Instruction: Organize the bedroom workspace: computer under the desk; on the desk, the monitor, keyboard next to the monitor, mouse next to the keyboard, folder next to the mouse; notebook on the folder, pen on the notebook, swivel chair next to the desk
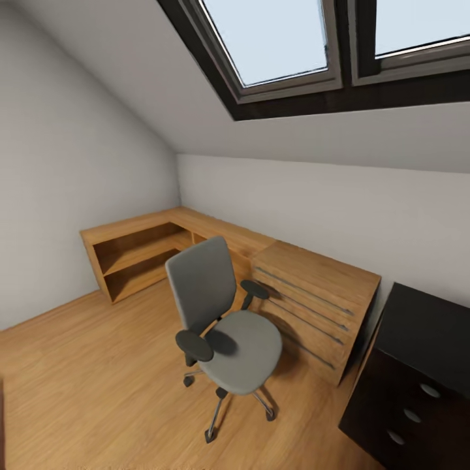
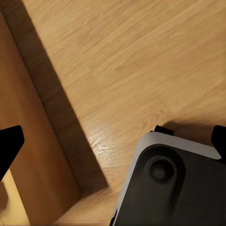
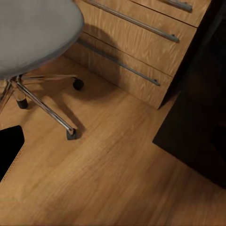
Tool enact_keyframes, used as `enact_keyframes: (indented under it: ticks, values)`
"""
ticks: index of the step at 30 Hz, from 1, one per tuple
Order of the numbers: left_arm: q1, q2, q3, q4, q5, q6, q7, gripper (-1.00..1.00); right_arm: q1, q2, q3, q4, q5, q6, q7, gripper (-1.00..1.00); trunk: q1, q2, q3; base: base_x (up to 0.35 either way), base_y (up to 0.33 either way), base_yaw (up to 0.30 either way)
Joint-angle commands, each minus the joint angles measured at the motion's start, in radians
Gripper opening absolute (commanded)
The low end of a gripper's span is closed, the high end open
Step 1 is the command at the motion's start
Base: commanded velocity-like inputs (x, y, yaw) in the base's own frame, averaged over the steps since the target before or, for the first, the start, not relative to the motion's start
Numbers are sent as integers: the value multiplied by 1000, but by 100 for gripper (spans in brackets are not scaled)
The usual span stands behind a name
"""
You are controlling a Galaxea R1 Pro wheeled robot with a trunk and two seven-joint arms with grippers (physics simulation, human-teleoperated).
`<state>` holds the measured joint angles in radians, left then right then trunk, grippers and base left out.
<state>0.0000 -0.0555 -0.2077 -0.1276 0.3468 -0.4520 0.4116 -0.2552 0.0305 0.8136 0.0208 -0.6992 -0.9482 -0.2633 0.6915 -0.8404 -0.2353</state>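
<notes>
The grey swivel chair (image 1: 225,326) stands on the wood floor in the middle of the head view, its seat bare. Its seat (image 3: 33,33) and chrome star base (image 3: 44,106) also appear in the right wrist view. A corner of the black desk (image 1: 418,365) with drawers is at the lower right, and its dark side (image 3: 197,117) is close to my right gripper (image 3: 113,150). That gripper is open over the floor, one black fingertip (image 3: 10,149) showing. My left gripper (image 2: 115,141) is open above the floor. The folder, notebook, pen, keyboard, mouse, monitor and computer are out of view.
A light wood drawer unit (image 1: 313,300) stands between the chair and the desk, and shows (image 3: 136,42) behind the chair's castors. A low wood shelf unit (image 1: 137,251) runs along the far wall under the skylights. My own base (image 2: 174,188) lies below the left gripper, beside a wood panel (image 2: 28,155).
</notes>
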Motion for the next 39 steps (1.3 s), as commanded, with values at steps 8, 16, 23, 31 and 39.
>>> enact_keyframes:
  ticks: [8,16,23,31,39]
  values:
    - [0,0,-9,-1,8,-2,6,100,-1,0,8,2,1,0,-10,100,0,-1,-1,0,0,281]
    - [0,0,-9,-1,7,-1,6,100,-1,-1,7,2,0,0,-10,100,0,-1,-1,0,0,281]
    - [0,0,-7,0,8,0,6,100,-1,-1,7,2,0,0,-9,100,0,-1,-1,0,0,281]
    - [0,2,-5,94,8,142,4,100,-1,-1,7,2,0,0,-9,100,0,-1,-1,0,0,281]
    - [0,1,-6,98,8,164,4,100,-1,-1,7,2,0,0,-8,100,0,-1,-1,0,0,281]
